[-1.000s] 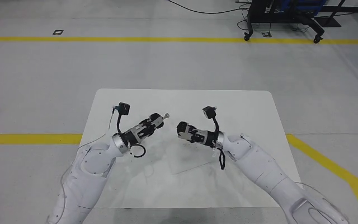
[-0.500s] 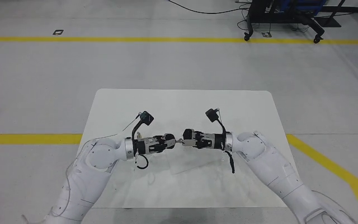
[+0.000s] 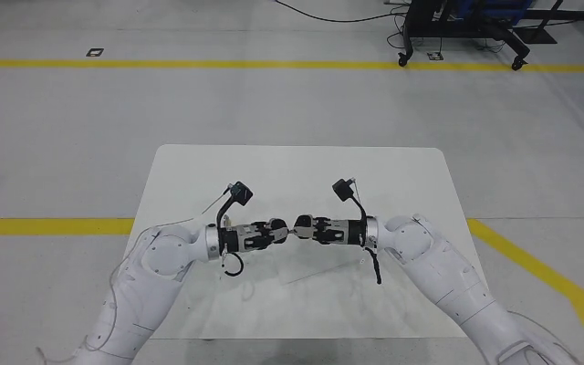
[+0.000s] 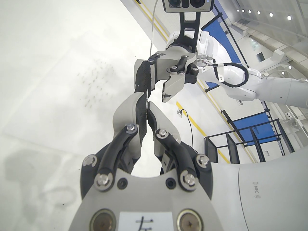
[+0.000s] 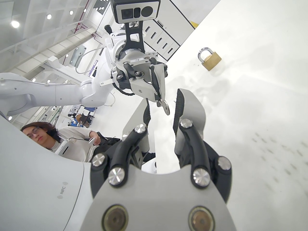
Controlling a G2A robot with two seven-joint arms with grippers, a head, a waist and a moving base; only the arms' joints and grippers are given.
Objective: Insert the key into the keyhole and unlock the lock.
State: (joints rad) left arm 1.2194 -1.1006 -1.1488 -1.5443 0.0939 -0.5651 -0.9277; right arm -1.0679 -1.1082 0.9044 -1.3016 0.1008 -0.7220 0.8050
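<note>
Above the middle of the white bench (image 3: 182, 173), the two arms meet tip to tip. The left gripper (image 4: 147, 105) is raised off the surface with its fingers (image 4: 127, 111) pressed together on the key (image 5: 165, 108). The fingers pinch the key by its blade end, so its round silver head sticks out past the fingertips. The right gripper (image 5: 163, 100) faces it head on, and its fingers (image 5: 190, 106) are spread apart, one on each side of the key's head. I cannot tell whether either pad touches the key. The lock (image 5: 209, 60), a brass padlock with its silver shackle closed, lies flat on the bench beyond the two grippers. It is well apart from both grippers and neither one holds it.
</note>
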